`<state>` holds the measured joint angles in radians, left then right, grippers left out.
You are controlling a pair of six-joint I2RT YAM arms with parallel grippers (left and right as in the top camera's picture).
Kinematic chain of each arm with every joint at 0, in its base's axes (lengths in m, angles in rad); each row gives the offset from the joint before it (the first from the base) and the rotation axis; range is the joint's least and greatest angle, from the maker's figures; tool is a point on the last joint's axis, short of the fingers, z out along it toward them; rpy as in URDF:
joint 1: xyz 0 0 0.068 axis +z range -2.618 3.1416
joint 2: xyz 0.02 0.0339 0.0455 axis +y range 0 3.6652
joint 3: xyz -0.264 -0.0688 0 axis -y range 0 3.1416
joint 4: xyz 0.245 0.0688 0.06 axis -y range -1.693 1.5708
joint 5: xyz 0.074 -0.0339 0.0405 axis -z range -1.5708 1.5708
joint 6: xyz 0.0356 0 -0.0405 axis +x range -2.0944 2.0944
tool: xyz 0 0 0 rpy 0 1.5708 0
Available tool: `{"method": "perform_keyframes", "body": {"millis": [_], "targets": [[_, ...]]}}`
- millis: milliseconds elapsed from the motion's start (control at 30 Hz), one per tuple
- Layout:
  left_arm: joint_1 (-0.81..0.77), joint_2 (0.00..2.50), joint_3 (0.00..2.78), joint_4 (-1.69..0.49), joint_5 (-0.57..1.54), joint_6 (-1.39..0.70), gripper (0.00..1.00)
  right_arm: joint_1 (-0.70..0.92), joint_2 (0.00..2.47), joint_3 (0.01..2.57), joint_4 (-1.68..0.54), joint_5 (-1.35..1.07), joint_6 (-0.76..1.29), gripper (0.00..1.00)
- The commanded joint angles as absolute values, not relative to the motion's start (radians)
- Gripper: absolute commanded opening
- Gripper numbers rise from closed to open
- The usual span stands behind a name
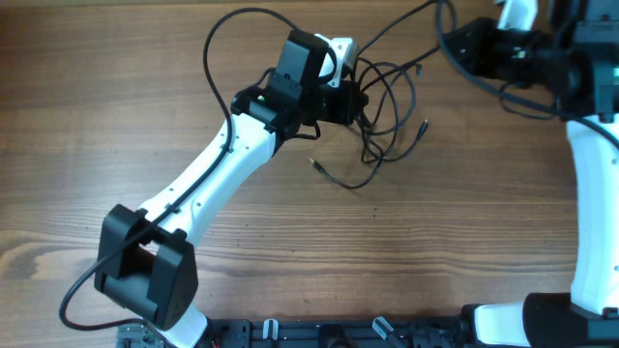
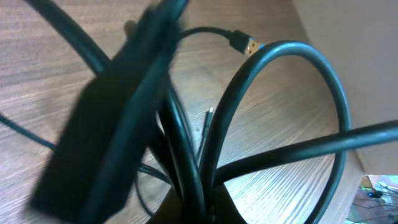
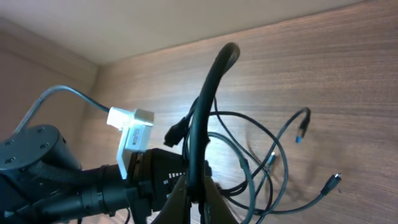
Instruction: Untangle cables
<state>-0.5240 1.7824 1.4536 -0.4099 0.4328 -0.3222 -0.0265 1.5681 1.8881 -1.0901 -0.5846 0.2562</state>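
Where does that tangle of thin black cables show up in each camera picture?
Overhead: thin black cables in the upper centre.
Left wrist: close up, filling the middle.
Right wrist: rising from bottom centre, loops to the right.
Shared landmark: brown wooden table beneath them.

Overhead: even soft light, sharp, faint shadows beneath cables (image 1: 377,116). Left wrist: foreground heavily blurred (close to lens). Right wrist: pale glare on table (image 3: 168,65).

Wood-grain counter (image 1: 87,106) under soft light.
A plain pale wall (image 3: 161,22) is seen beyond its far edge, toward 12 o'clock in the right wrist view.
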Motion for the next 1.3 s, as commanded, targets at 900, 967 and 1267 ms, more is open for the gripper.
{"method": "perform_keyframes", "body": {"millis": [900, 967, 1267], "targets": [[-0.473, 1.764, 1.427, -0.202, 0.569, -0.652, 0.04, -0.086, 1.621, 1.988, -1.218, -0.779, 0.133, 0.42], [-0.473, 1.760, 1.427, -0.181, 0.573, -0.725, 0.04, -0.046, 1.650, 1.988, -1.217, -0.752, 0.135, 0.42], [-0.474, 1.760, 1.427, -0.109, 0.625, -0.820, 0.04, 0.087, 1.830, 1.988, -1.174, -0.665, 0.192, 0.42]]}}
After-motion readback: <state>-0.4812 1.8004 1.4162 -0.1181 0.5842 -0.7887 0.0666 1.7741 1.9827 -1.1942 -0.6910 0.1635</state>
